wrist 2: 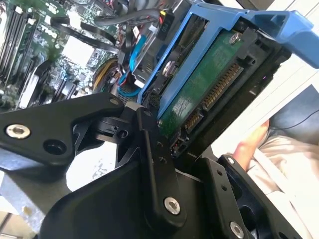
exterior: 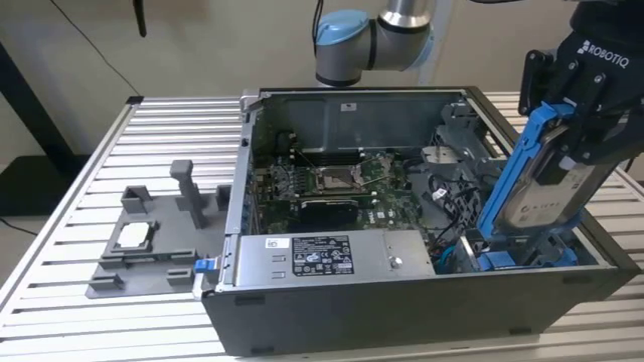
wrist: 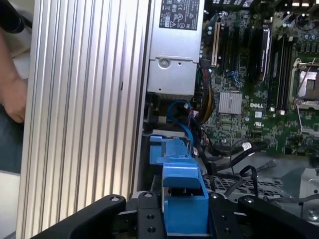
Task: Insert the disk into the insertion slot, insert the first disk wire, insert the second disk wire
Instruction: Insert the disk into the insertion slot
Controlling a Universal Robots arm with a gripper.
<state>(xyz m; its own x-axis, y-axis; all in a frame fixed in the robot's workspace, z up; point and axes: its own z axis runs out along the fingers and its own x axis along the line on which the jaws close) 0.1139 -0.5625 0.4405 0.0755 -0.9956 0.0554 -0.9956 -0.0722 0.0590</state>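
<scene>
In the exterior view, an open case (exterior: 403, 309) stands on the slatted table (exterior: 171, 128). A grey fixture (exterior: 151, 241) lies just beside it, toward the table's edge on the exterior view's left. The gripper (exterior: 571, 154) hangs over the case's near corner on the exterior view's right, its jaws clenched on the disk (exterior: 538, 192). The disk stands steeply tilted, with its lower end down at the slot (exterior: 518, 255) in that corner and its upper end well above the case rim. It is not seated yet.

In the second wrist view, the black fingers (wrist 2: 149, 144) clamp the disk (wrist 2: 199, 94) across its flat faces. Its green circuit side and bare connectors face the camera. A person's hand (wrist 2: 249, 144) rests beyond the table.

In the first wrist view, the blue bracket (wrist: 182, 194) sits between the fingers and points toward the case interior. It is near the silver supply (wrist: 174, 50) and the motherboard (wrist: 259, 74).

The disk looks stiff and rather heavy for its size, and it is likely sensitive to knocks. Its plastic bracket probably flexes a little. The flat faces or the bracket rails seem the safest hold, away from the exposed board and connector pins.
</scene>
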